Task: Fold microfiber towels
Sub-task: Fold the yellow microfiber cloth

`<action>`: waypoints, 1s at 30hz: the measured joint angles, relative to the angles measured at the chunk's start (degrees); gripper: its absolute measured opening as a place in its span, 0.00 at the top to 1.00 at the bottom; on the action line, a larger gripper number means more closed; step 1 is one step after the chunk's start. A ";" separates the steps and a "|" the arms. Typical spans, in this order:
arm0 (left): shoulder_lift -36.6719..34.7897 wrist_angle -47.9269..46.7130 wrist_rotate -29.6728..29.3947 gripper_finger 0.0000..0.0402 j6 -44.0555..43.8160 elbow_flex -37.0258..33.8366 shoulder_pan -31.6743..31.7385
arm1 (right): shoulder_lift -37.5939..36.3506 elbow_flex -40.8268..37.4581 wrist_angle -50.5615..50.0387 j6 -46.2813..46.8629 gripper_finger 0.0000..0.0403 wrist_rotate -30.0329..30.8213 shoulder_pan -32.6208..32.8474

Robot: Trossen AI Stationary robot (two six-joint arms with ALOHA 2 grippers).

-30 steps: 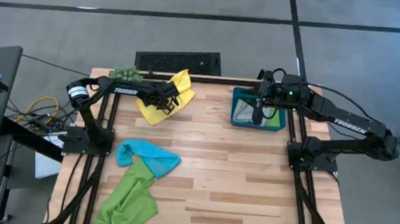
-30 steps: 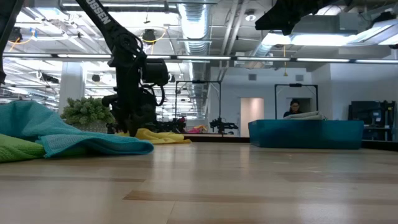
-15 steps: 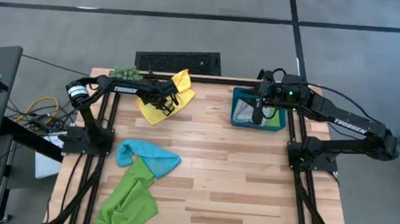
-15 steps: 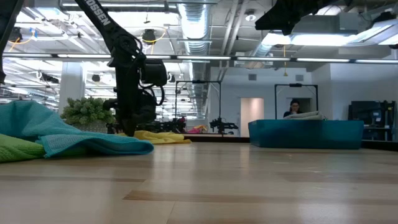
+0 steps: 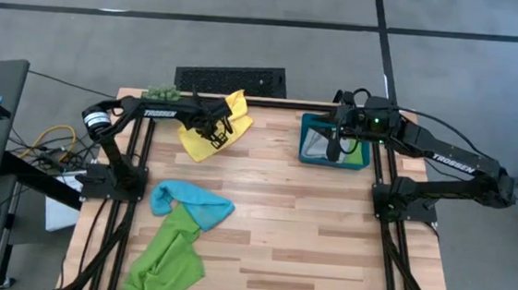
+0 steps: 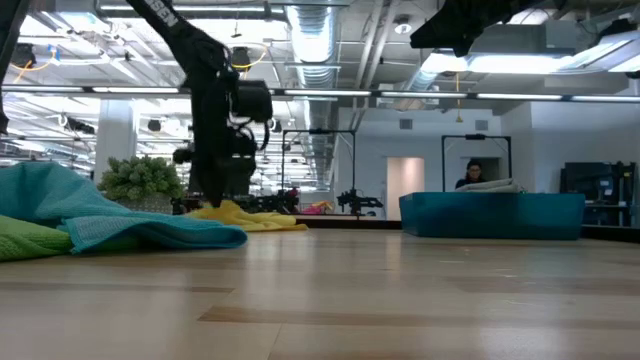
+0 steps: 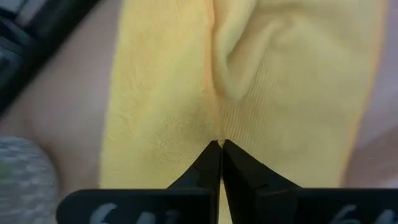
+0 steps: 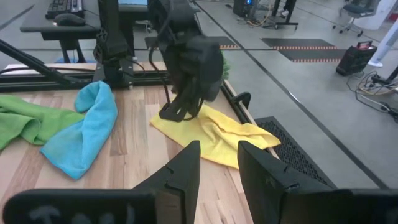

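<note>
At the upper left of the overhead frame, my left gripper (image 5: 212,130) sits low on the yellow towel (image 5: 226,115), its jaws clenched on a pinch of the cloth. My left wrist camera shows the two dark fingertips (image 7: 210,163) pressed together with a ridge of yellow towel (image 7: 261,93) rising from where they meet. From the level view the left gripper (image 6: 215,190) grips the yellow towel (image 6: 250,217), which is bunched up at the fingers.

At the upper right of the overhead frame, my right gripper (image 5: 333,151) hangs over the teal bin (image 5: 309,121); its jaws stand apart and grasp nothing, as the right wrist camera shows with a gap between the fingers (image 8: 186,168).

Toward the lower left of the overhead frame, a light blue towel (image 5: 201,203) lies crumpled, overlapping a lime green towel (image 5: 165,260) that reaches the near edge. A fuzzy green plant ball (image 5: 161,92) sits at the far left corner, close to the yellow towel.
</note>
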 joint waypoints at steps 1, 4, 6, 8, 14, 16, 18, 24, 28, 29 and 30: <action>-0.74 -1.32 -0.10 1.00 0.39 1.03 -0.11 | 0.00 0.00 0.00 -0.06 0.67 0.00 0.00; -3.25 -5.16 -0.92 1.00 1.17 4.73 -0.50 | 0.00 -0.02 0.00 -0.07 0.67 0.00 0.00; -5.11 -7.43 -1.81 1.00 1.30 7.23 -0.74 | 0.00 0.00 0.00 -0.07 0.67 0.01 -0.01; -6.77 -9.72 -2.43 1.00 2.13 9.92 -0.92 | 0.00 0.00 0.00 -0.04 0.67 0.02 0.00; -8.43 -20.71 -3.33 1.00 5.57 20.62 -2.26 | 0.00 -0.02 0.00 0.05 0.67 0.02 -0.02; -8.43 -23.59 -4.02 1.00 7.72 24.45 -3.20 | 0.12 0.00 0.05 0.05 0.67 0.02 -0.02; -8.43 -25.72 -4.28 1.00 10.16 27.83 -4.23 | 0.72 0.00 0.11 0.05 0.67 0.01 0.00; -8.45 -30.53 -4.23 1.00 14.63 35.46 -7.39 | 5.06 -0.02 2.39 -1.48 0.67 0.02 0.01; -8.47 -31.62 -2.41 1.00 15.15 37.27 -9.39 | 8.72 -0.02 7.47 -4.21 0.66 0.02 0.07; -8.46 -31.72 -1.93 1.00 15.15 37.28 -9.91 | 9.55 -0.02 8.87 -4.03 0.65 0.02 0.07; -8.45 -31.93 -1.49 1.00 15.36 37.28 -10.42 | 10.37 0.06 10.26 -3.96 0.64 0.01 0.07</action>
